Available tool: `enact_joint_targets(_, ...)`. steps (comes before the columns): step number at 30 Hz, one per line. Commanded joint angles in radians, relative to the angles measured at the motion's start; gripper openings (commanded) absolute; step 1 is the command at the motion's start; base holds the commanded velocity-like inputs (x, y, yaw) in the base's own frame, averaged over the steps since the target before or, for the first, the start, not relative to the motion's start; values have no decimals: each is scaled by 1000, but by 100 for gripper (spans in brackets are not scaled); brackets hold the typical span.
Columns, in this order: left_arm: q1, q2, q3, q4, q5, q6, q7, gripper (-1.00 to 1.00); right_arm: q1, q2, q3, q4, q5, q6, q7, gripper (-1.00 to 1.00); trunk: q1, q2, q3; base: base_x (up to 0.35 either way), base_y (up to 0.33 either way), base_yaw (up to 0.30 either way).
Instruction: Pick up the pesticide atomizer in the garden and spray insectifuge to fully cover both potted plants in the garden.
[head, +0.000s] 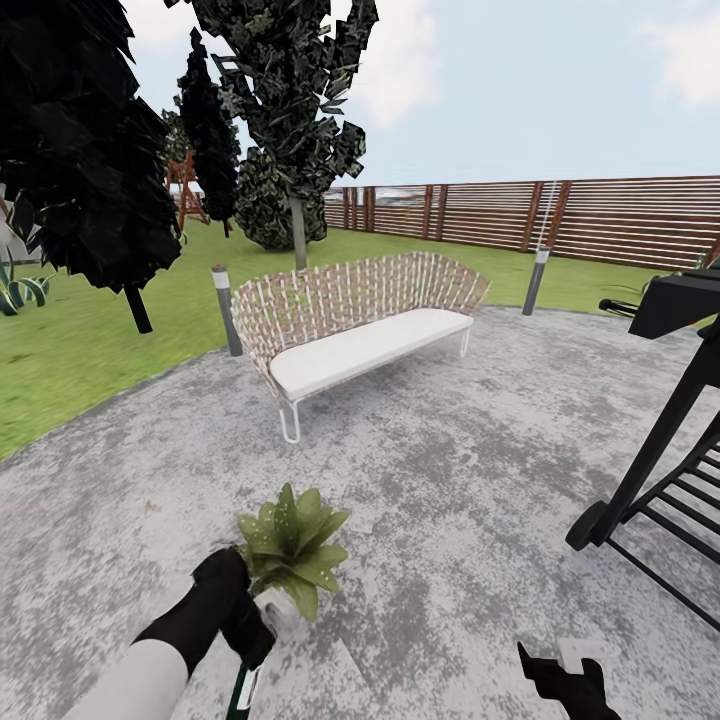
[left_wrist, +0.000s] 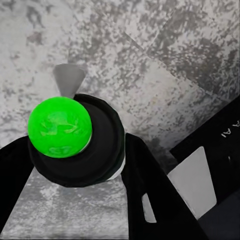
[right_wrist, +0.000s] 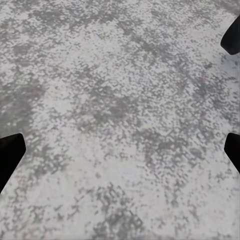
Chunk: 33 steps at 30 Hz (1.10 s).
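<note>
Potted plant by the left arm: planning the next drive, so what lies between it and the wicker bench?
In the head view, bare mottled grey paving lies between the potted plant and the wicker bench.

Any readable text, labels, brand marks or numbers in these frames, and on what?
No text can be read for certain.
Small white marks on the black part in the left wrist view: cut off at the edge, too small to read.
Sprayer, potted plant, bench, grill: no lettering visible.
</note>
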Motion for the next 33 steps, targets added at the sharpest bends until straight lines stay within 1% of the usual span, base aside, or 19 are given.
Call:
enact_joint_targets(1,11,0,0,0,-5,6,15,-100,-1,1,-8,-2,7,-4,8,100,0,0,-1,0,0,0)
enact_joint_targets(3,26,0,7,0,1,5,55,-100,-1,1,-8,-2,7,-4,8,100,0,0,-1,0,0,0)
enact_joint_targets(4,29,-2,21,0,14,5,74,-100,-1,1,-9,-2,6,-4,8,100,0,0,-1,0,0,0)
enact_joint_targets(6,32,-4,60,-7,43,5,105,-100,-1,1,-9,-2,7,-5,8,100,0,0,-1,0,0,0)
enact_joint_targets(7,30,-8,73,-11,51,5,118,-100,-1,1,-9,-2,6,-4,8,100,0,0,-1,0,0,0)
enact_joint_targets(9,23,-14,85,-15,57,8,131,-100,-1,1,-9,-2,6,-4,8,100,0,0,-1,0,0,0)
enact_joint_targets(13,15,-23,87,-16,59,15,135,-100,-1,0,-9,-1,7,-4,8,100,0,0,-1,0,0,0)
enact_joint_targets(15,-22,-25,89,-16,60,17,135,-100,-1,-1,-10,-1,7,-3,8,100,0,0,-1,0,0,0)
enact_joint_targets(17,-35,-24,90,-15,60,17,134,-100,-1,-4,-9,0,7,-3,8,100,0,0,-1,0,0,0)
enact_joint_targets(22,-27,-19,81,-6,48,15,136,-100,-1,-17,-9,0,7,-3,8,100,0,0,-1,0,0,0)
enact_joint_targets(26,-27,-11,81,-4,47,16,133,-100,-1,-18,-7,1,7,-4,8,100,0,0,-1,0,0,0)
enact_joint_targets(31,-27,-11,83,-4,47,18,133,-100,-1,-18,-8,1,7,-4,8,100,0,0,-3,0,0,0)
enact_joint_targets(33,-27,-12,80,-4,47,20,133,-100,-1,-18,-8,1,6,-4,8,100,4,-7,-9,0,0,0)
